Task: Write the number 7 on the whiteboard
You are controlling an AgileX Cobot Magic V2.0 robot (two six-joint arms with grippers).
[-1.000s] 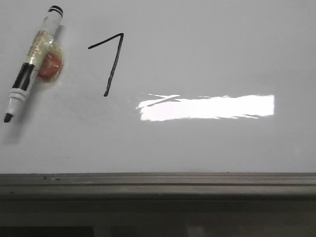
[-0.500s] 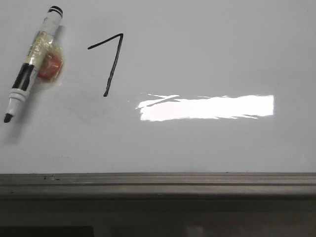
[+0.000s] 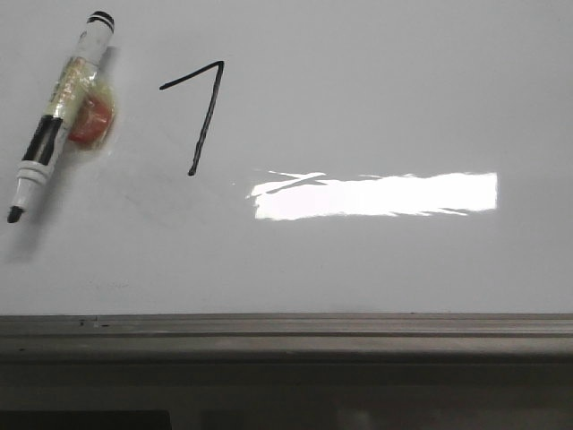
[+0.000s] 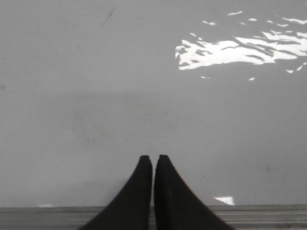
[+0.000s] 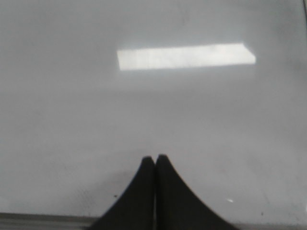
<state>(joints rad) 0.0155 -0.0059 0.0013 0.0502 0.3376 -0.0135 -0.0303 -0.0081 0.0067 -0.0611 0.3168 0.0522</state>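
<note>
The number 7 (image 3: 201, 112) is drawn in thin black marker on the whiteboard (image 3: 376, 260), at the upper left of the front view. A black-and-white marker (image 3: 55, 116) lies on the board left of the figure, uncapped tip toward me, with an orange-red piece taped to its barrel. Neither gripper shows in the front view. My left gripper (image 4: 153, 158) is shut and empty over bare board near the edge rail (image 4: 268, 215). My right gripper (image 5: 155, 157) is shut and empty over bare board (image 5: 192, 120).
A bright rectangular glare (image 3: 376, 194) lies on the board right of the figure. The grey metal edge rail (image 3: 286, 333) runs along the board's near side. A thin dark stroke end (image 4: 108, 17) shows far off in the left wrist view.
</note>
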